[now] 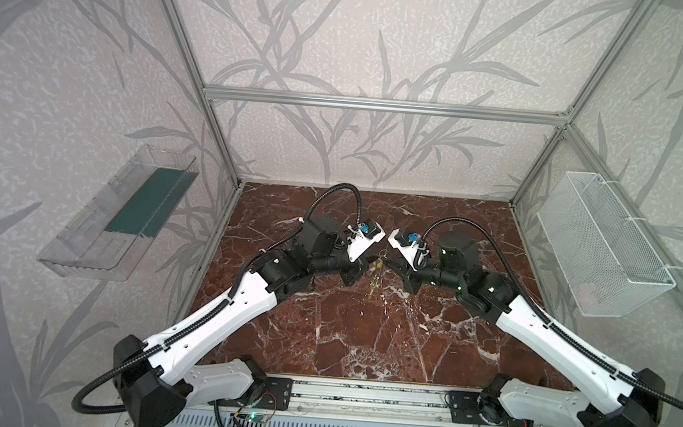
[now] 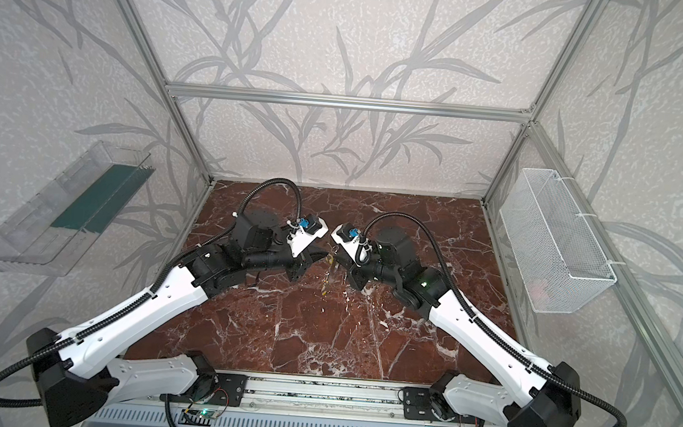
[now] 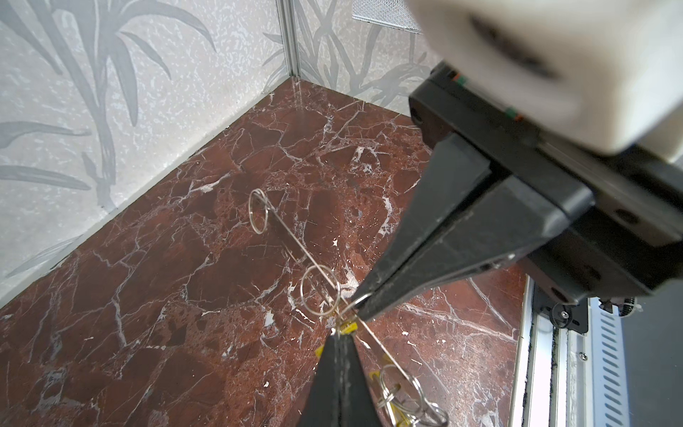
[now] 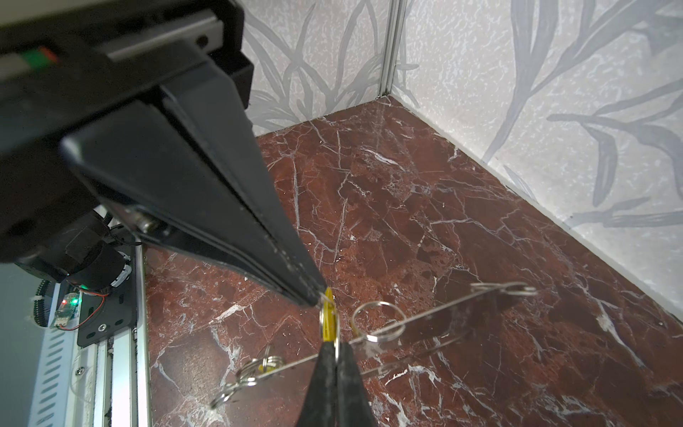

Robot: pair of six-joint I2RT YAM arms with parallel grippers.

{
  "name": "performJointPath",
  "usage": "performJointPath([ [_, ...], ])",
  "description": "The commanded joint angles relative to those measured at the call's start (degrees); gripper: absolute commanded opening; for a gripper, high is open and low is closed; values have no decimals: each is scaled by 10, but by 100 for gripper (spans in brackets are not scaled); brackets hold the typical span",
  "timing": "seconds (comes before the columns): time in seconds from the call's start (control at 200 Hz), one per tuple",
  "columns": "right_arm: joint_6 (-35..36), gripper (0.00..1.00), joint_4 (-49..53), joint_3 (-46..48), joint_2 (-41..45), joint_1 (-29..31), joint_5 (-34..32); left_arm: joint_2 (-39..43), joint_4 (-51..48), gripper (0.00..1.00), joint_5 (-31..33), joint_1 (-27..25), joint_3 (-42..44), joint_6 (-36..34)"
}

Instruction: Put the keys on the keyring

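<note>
Looking down on a red-brown marble tabletop [image 1: 363,341] veined in white, boxed in by grey leaf-print wallpaper [image 1: 345,35] and an aluminium frame [image 1: 381,105]. Over on the left wall, a clear plastic shelf [image 1: 77,260] with a dark green strip [image 1: 151,201] inside; on the right wall, a white wire-mesh basket [image 1: 580,233] with something pale pink at the bottom, too blurred to name. Along the near edge, an aluminium rail [image 1: 367,396] and a small circuit board [image 1: 251,417] showing a green light

white arms [image 1: 214,327] with black joints [image 1: 285,268] and ribbed black cables [image 1: 342,185].
</note>
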State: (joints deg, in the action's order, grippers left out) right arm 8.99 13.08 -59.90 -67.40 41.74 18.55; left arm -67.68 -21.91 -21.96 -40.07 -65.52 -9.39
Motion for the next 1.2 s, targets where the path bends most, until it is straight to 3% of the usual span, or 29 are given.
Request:
performJointPath([
  [0.0, -5, 0, -24, 0, 15, 4, 9, 1, -1, 0, -7, -2, -1, -7],
  [0.56, -8, 0, -23, 0, 18, 5, 12, -2, 1, 0, -11, -9, -2, -10],
  [1.195, -13, 0, -27, 8, 24, 5, 6, 14, 27, 0, 30, -9, 16, 8],
])
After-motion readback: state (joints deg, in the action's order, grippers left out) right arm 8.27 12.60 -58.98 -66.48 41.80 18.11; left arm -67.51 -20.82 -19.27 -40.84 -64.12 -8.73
